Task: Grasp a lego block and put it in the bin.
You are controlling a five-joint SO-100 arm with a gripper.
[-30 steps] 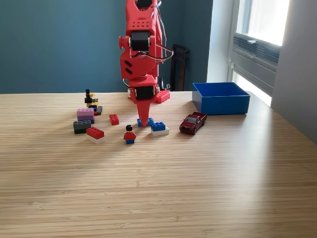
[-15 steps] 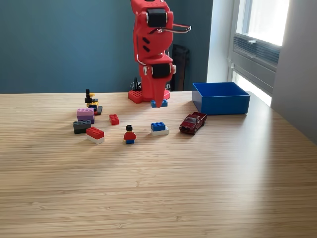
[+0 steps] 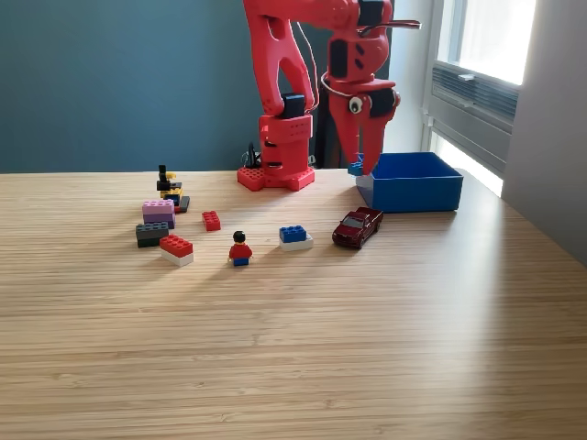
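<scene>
- Red 3D-printed gripper [image 3: 360, 168] pointing straight down, closed on a small blue lego block [image 3: 355, 169] pinched at the very tip; held that high most likely so the piece can pass over the wall.
- Carried just outside the shallow rectangular blue plastic bin [image 3: 409, 193], at the near corner on the exterior view's left, above rim level and not yet over the inside.
- Judged mid-transport: grasp done, release still ahead, a short swing further toward the bin's middle needed before letting go.
- Left of the bin in the exterior view, resting on the light wooden table [image 3: 293, 348]: dark red toy car [image 3: 357, 226] nearest the bin, then a blue brick on a white plate [image 3: 294, 237], a small red-shirted minifigure [image 3: 240, 249], and further away a cluster of red, grey and purple bricks [image 3: 163, 229].
- Against half a second ago: gripper and block swung from in front of the red arm base [image 3: 278, 177] across to the bin's corner; against a second ago: block lifted off the table from beside the blue-and-white brick, other pieces unmoved.
</scene>
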